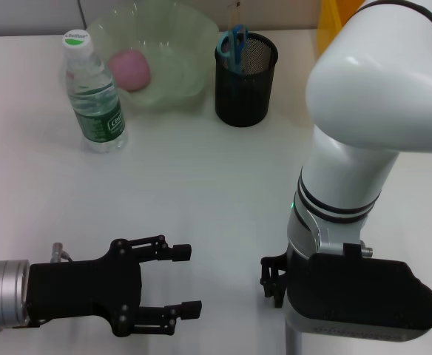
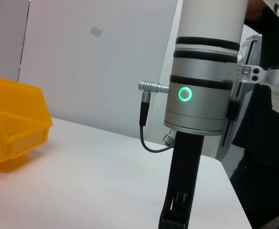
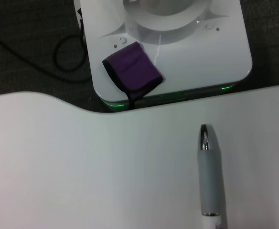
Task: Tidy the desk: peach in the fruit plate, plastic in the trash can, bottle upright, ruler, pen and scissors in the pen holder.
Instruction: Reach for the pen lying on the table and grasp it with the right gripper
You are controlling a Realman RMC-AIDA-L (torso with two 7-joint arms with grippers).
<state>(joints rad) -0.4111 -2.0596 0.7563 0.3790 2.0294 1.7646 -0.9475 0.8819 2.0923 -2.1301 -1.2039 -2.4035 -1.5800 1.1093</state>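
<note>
White desk [image 1: 201, 185] fills our head view. Our left gripper [image 1: 183, 281] hovers low over the near edge, fingers spread, nothing between them. Far ahead of it stands the bottle [image 1: 92, 92], upright, green label; just beside that, further from us, the clear fruit plate [image 1: 179, 33] holds the pink peach [image 1: 130, 70]. Across from the plate, ahead of the right gripper [image 1: 273, 279], the black mesh pen holder [image 1: 244, 85] has the blue scissors [image 1: 234, 46] standing in it. Right gripper sits low at the near edge under its big white arm; we cannot tell its finger state. Right wrist view shows the grey pen [image 3: 209, 179] lying flat on the desk, near the edge closest to the robot base [image 3: 177, 47]. Left wrist view shows a yellow bin [image 2: 10, 126].
</note>
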